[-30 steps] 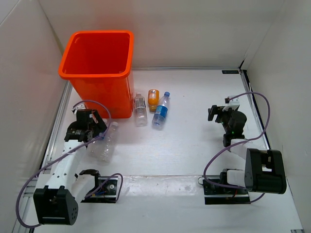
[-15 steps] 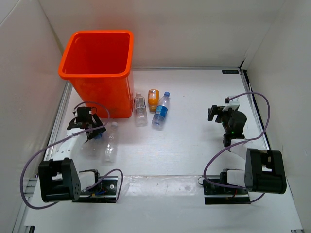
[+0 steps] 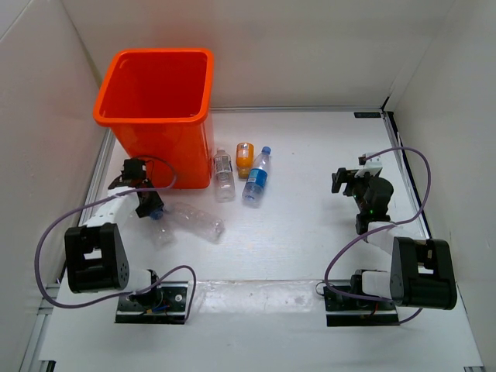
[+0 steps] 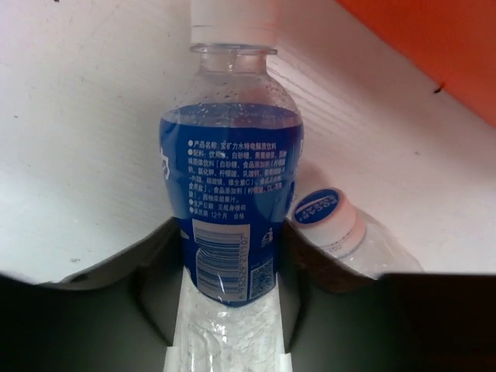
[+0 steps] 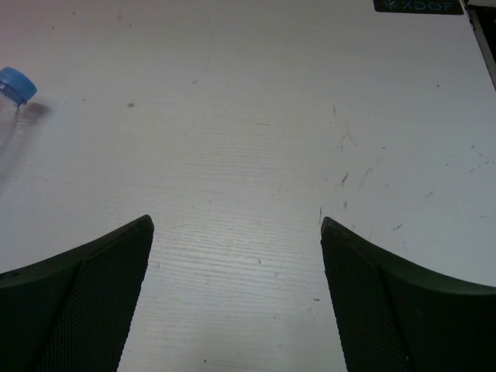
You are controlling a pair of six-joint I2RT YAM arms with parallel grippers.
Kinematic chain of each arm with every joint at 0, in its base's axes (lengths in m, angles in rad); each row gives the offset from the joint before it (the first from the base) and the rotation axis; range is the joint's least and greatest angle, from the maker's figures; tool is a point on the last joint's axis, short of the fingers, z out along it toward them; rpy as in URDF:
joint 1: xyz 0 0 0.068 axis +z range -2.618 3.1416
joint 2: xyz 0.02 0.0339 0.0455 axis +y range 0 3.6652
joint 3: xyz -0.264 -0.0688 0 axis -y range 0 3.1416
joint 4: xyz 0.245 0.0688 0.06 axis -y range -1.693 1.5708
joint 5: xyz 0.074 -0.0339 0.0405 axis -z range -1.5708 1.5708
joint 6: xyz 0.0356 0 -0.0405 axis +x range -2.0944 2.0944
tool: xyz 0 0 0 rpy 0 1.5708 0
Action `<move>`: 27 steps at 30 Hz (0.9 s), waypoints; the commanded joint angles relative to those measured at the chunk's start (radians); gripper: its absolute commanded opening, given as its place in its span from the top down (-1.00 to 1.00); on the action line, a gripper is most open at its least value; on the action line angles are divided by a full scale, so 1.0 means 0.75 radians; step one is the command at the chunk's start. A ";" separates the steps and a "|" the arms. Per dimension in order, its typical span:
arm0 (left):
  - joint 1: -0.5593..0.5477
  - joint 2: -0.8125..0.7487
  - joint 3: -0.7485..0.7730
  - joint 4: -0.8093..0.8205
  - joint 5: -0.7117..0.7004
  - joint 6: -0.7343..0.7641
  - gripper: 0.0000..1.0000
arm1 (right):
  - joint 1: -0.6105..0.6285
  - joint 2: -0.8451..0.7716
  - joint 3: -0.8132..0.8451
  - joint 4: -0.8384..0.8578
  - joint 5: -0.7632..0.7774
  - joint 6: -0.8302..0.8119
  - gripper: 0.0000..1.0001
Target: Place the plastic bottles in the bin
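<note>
A clear bottle with a blue label and white cap lies between the jaws of my left gripper, which is closing on it. Overhead, that gripper sits by the lower left corner of the orange bin. A second clear bottle lies just right of it, its cap beside my fingers. Right of the bin lie a clear bottle, a short orange one and a blue-capped one. My right gripper is open over bare table.
White walls close in the table on the left, back and right. The bin's orange side is close to my left gripper. A blue cap shows at the left edge of the right wrist view.
My left arm has folded back and its gripper is closing on the blue-labelled bottle. The other clear bottle has slid to the right and now lies at an angle. The right arm is still.
</note>
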 commanded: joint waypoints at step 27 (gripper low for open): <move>-0.108 -0.602 1.060 -0.566 -0.091 -0.092 0.38 | 0.002 -0.011 0.034 0.047 0.010 -0.007 -0.80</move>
